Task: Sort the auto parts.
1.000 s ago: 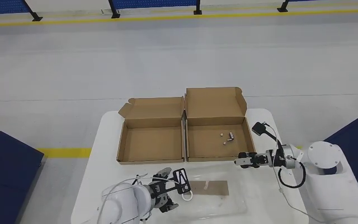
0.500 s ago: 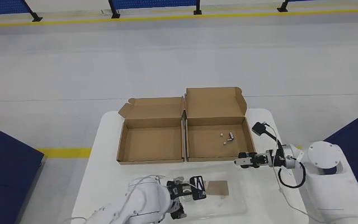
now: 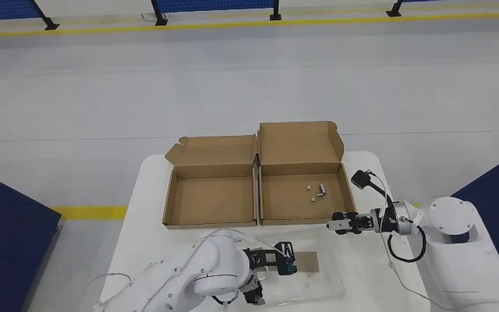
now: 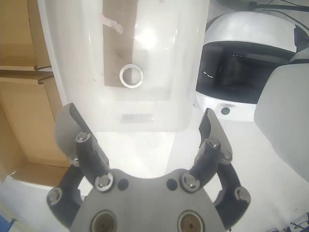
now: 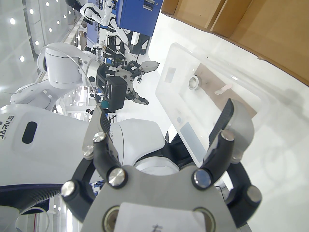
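One white table [image 3: 148,234]. On it stood two open cardboard boxes side by side: the left box [image 3: 210,201] was bare inside, and the right box [image 3: 290,204] held what I counted as three small parts [image 3: 315,200], too small to name. Nearer me lay one clear tray [image 4: 186,49], its long axis running straight away from my left tool [image 4: 138,109]. One brown cardboard strip [image 4: 118,37] ran along the tray's floor; I could not tell whether it was in the tray or under it. My left tool hung at the tray's near short end, spread wide and holding nothing. My right tool [image 5: 163,107], likewise spread and empty, sat by the near outer corner of the right box. Key relation: one white ring [image 4: 131,75] lay flat, hole up, at the strip's near end, dead ahead of the left tool and in line with its gap. I judged the left tool the nearer. One small pale clip [image 4: 111,24] lay beyond the ring, farther along the strip.
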`<move>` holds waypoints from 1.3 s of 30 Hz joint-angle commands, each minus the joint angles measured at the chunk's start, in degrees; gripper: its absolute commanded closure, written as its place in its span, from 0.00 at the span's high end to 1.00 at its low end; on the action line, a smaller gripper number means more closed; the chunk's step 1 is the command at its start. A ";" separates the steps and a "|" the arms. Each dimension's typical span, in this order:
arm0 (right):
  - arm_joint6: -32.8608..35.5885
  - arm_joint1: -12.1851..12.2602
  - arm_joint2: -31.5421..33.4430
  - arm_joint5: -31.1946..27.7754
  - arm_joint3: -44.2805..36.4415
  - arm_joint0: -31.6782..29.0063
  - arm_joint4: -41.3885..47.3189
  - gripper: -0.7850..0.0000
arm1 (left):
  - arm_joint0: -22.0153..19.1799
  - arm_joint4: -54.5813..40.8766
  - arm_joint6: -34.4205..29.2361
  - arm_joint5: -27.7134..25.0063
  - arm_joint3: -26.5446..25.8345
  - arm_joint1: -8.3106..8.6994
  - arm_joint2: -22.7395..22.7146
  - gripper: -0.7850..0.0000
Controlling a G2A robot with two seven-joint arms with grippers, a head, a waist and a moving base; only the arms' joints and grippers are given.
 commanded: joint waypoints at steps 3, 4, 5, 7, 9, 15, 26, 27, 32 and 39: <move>0.00 0.00 0.00 0.00 0.00 0.00 0.02 1.00 | -1.92 2.58 0.45 -0.68 1.73 -0.89 3.07 1.00; 0.00 0.00 0.00 0.00 0.00 0.00 0.02 1.00 | -2.56 2.22 0.41 -0.48 2.64 -1.30 3.64 1.00; 0.00 0.00 0.00 0.00 0.00 0.00 0.02 1.00 | -3.29 1.94 0.49 -0.55 3.47 -1.76 4.28 1.00; 0.00 0.00 0.00 0.00 0.00 0.00 0.02 1.00 | -4.62 1.67 1.10 -0.43 5.77 -2.75 5.62 1.00; 0.00 0.00 0.00 0.00 0.00 0.00 0.02 1.00 | -5.76 0.95 1.93 -0.51 8.24 -3.82 7.02 1.00; 0.00 0.00 0.00 0.00 0.00 0.00 0.02 1.00 | -8.39 -1.74 2.21 0.20 14.40 -6.62 10.09 1.00; 0.00 0.00 0.00 0.00 0.00 0.00 0.02 1.00 | -7.70 -0.03 4.30 0.02 14.87 -6.63 10.41 1.00; 0.00 0.00 0.00 0.00 0.00 0.00 0.02 1.00 | -7.62 0.66 4.49 -0.26 15.50 -6.73 10.78 1.00; 0.00 0.00 0.00 0.00 0.00 0.00 0.02 1.00 | -9.06 1.22 6.43 -1.19 20.27 -8.37 12.05 1.00; 0.00 0.00 0.00 0.00 0.00 0.00 0.02 1.00 | -11.62 0.04 6.54 0.72 26.48 -10.89 12.75 1.00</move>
